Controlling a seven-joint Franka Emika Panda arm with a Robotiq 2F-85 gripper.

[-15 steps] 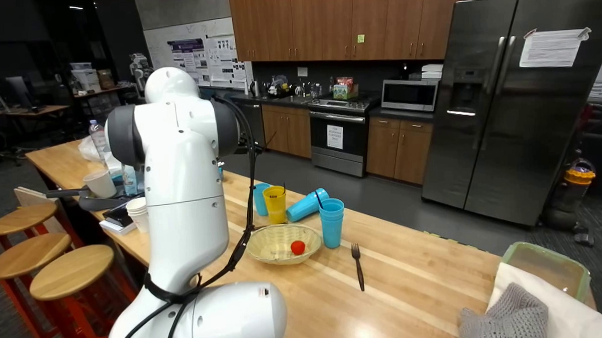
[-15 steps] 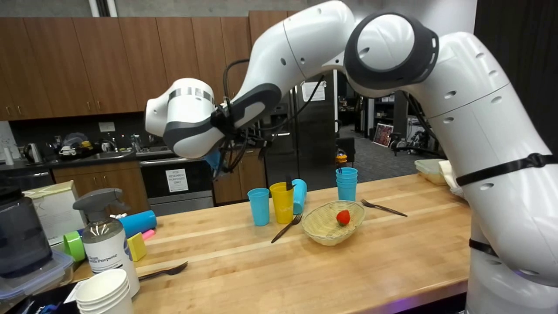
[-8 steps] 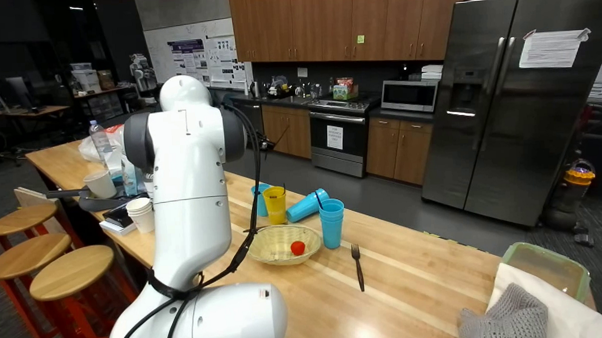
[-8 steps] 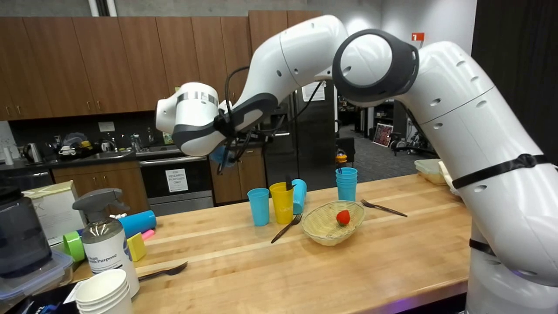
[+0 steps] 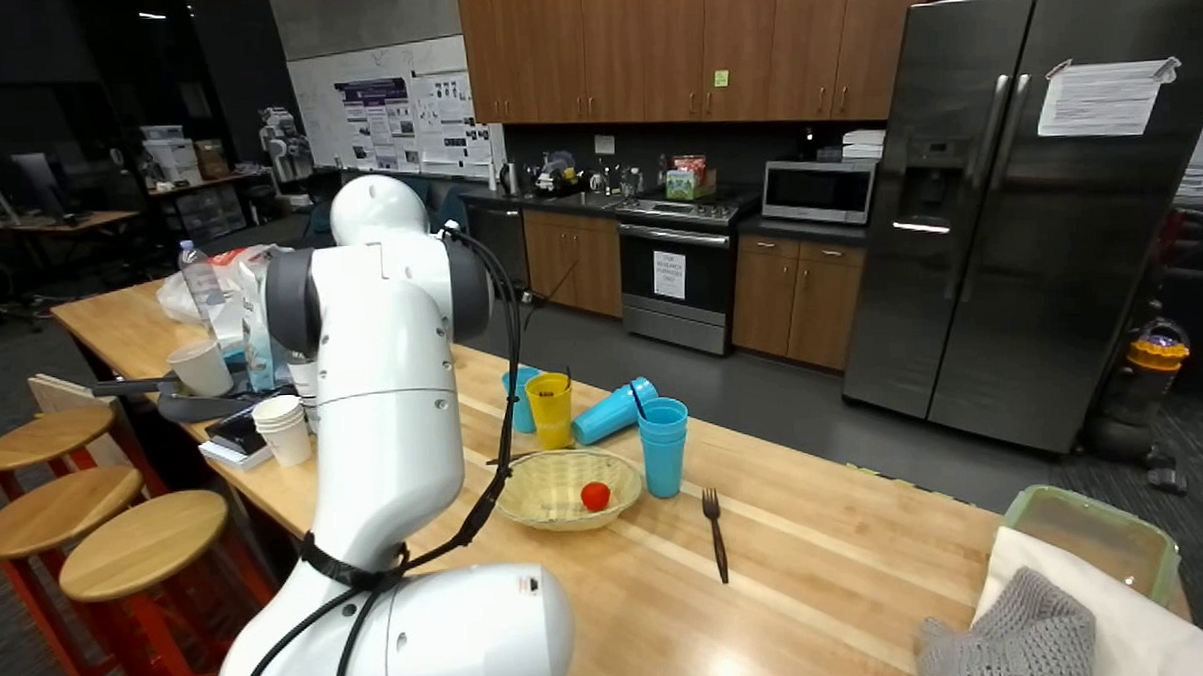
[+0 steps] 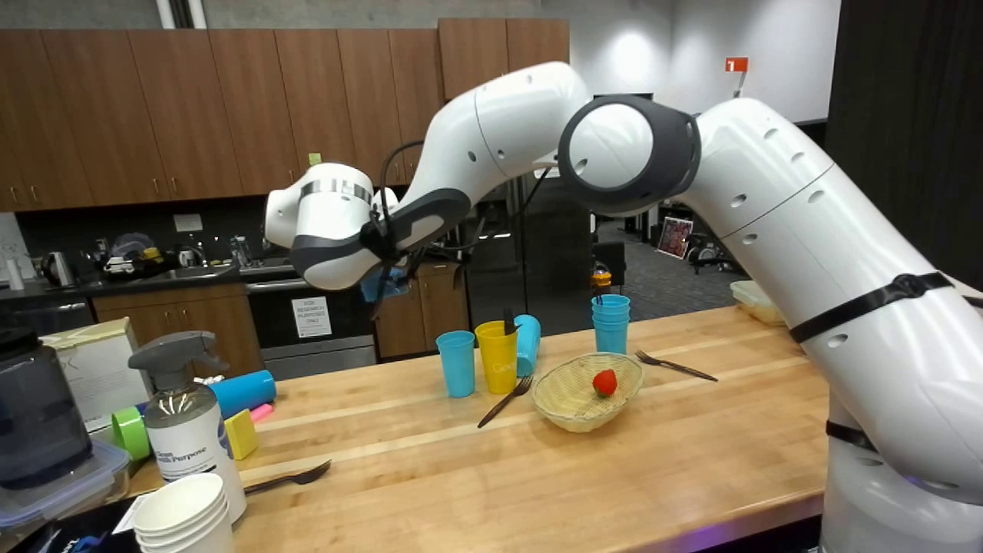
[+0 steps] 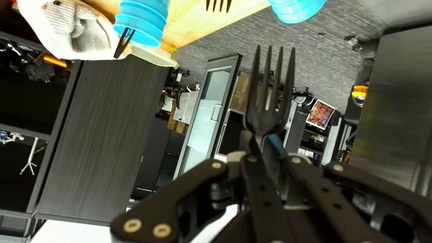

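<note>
While dipping the arm lower than a second ago, keeps a black fork pinched in the gripper, up in the air left of the yellow cup, so apparently mid-carry. Can read "FOR RESEARCH PURPOSES ONLY" off the sign on the far oven, "Clean with Purpose" on the near-left spray bottle; can't make out the yellow cup's lettering.
</note>
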